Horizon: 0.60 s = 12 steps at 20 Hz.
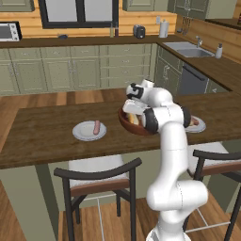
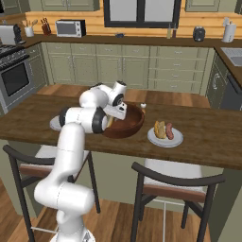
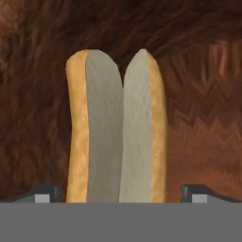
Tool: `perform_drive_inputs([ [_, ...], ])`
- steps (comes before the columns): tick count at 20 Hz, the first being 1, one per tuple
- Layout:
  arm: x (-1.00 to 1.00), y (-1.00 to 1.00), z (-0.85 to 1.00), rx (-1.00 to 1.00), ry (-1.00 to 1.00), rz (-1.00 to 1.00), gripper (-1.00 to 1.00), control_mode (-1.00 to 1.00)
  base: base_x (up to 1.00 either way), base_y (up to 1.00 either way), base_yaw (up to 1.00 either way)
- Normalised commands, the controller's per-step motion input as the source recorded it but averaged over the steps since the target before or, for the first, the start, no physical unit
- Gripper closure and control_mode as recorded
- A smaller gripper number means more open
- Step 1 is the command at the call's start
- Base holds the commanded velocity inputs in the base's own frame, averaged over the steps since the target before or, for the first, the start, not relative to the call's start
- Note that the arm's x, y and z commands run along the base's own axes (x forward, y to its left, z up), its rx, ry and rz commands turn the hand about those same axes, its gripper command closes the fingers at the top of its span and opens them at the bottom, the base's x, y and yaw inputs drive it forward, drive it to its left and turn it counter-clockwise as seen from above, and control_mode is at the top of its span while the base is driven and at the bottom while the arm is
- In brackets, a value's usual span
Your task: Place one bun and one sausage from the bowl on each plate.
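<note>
The claw (image 3: pixel 120 191) hangs wide open over the last bun (image 3: pixel 116 127) in the bowl (image 2: pixel 130 124), one fingertip on either side, holding nothing. The left plate (image 1: pixel 84 132) has only a sausage (image 1: pixel 97 127); next, lower and close on the bun.

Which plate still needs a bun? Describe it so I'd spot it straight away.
Find the long wooden counter and the brown bowl on it. The plate across the bowl from the sink holds just a sausage; the other plate has both.

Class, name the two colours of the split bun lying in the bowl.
Golden-orange crust, pale grey cut faces on the bun; clearest in the hand view.
</note>
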Motion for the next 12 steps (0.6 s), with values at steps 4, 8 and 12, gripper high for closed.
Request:
perform_drive_inputs([
  [4, 0.07, 0.20, -0.07, 0.00, 0.00, 0.02, -1.00, -1.00, 0.00, 0.00, 0.00],
  [8, 0.11, -0.05, -0.21, 0.00, 0.00, 0.00, -1.00, -1.00, 0.00, 0.00, 0.00],
  [12, 0.06, -0.06, -0.35, 0.00, 0.00, 0.00, -1.00, -1.00, 0.00, 0.00, 0.00],
])
